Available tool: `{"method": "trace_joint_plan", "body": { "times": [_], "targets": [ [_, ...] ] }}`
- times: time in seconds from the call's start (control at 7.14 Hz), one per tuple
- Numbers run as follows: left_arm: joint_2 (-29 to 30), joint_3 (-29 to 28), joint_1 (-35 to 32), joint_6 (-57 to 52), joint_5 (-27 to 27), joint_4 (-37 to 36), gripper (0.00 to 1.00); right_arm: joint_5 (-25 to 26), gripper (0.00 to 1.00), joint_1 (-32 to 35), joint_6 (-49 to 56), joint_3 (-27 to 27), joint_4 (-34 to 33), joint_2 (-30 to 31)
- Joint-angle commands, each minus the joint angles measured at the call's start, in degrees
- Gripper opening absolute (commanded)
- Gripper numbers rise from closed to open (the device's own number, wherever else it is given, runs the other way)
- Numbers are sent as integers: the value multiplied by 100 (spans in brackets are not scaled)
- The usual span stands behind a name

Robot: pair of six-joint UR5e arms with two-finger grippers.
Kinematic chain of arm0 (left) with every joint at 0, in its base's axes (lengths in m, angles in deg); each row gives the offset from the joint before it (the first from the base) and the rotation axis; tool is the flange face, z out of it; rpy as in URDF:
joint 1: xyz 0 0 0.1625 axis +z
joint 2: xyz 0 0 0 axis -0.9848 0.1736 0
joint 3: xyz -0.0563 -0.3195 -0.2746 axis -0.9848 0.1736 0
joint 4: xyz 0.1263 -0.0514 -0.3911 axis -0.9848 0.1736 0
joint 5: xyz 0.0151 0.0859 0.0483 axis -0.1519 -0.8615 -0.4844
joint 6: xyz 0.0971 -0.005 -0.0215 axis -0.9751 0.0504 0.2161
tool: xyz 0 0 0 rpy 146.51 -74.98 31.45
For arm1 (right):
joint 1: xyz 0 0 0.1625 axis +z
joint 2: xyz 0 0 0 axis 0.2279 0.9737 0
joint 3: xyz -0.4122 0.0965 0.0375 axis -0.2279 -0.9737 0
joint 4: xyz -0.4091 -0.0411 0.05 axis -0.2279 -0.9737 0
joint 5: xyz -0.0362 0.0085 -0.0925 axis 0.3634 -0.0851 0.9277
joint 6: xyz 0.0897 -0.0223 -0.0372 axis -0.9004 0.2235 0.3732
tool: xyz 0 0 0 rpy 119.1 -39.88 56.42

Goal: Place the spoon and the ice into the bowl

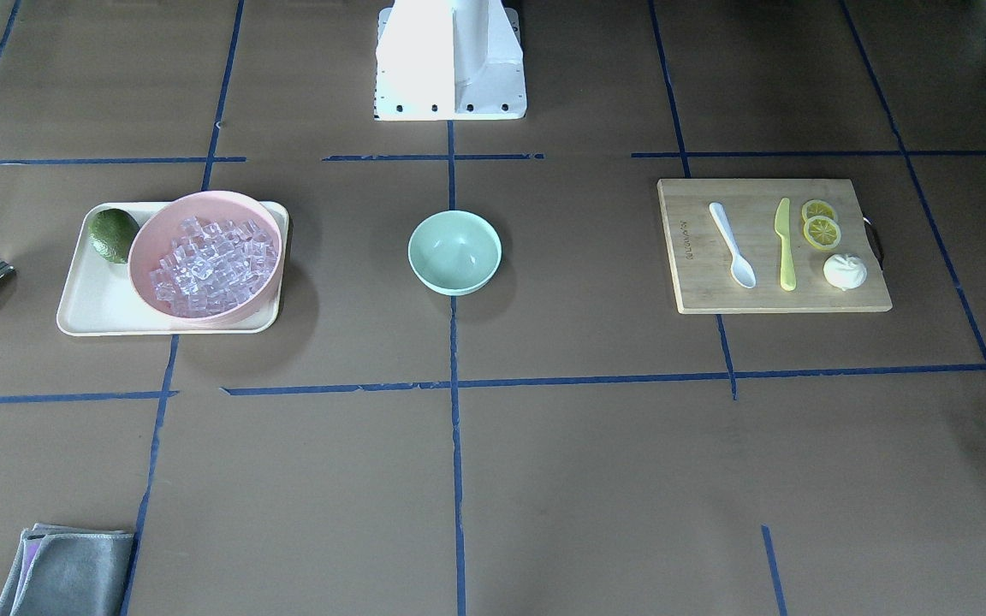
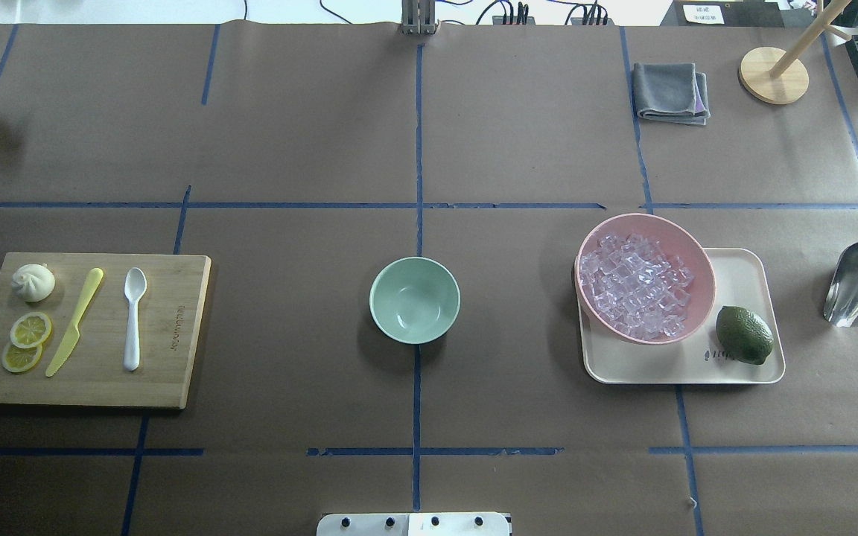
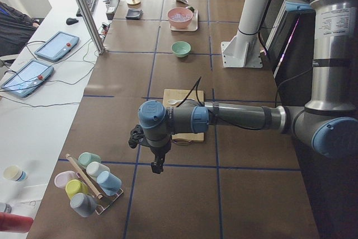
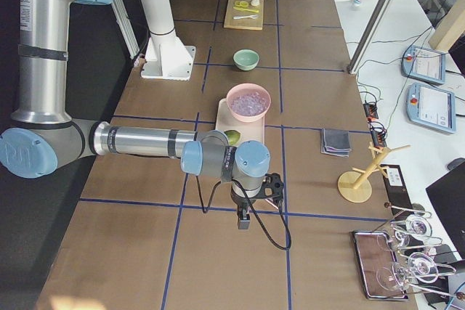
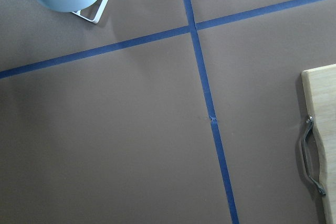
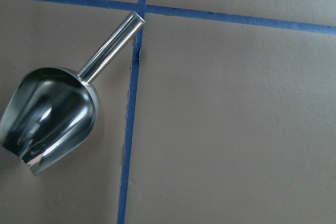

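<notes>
Brown paper with blue tape lines is covering the table. At its middle the bowl is standing empty. The spoon is lying on a board beside a knife. The left gripper is hanging over bare table past the board's handle end, well apart from the spoon. The ice is filling a pink bowl on a tray. The right gripper is hanging past the tray, well apart from the ice. For both grippers, I cannot tell how the fingers are standing.
</notes>
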Motion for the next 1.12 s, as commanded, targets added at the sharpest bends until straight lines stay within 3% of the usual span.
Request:
{"method": "trace_joint_plan", "body": {
  "times": [0.0, 0.98],
  "targets": [
    [0, -13, 0, -4, -5, 0, 100, 0, 100, 0, 0, 0, -4, 0],
    [62, 66, 70, 22, -5, 598, 100, 9, 100, -158, -62, 9, 22, -70]
  ]
}}
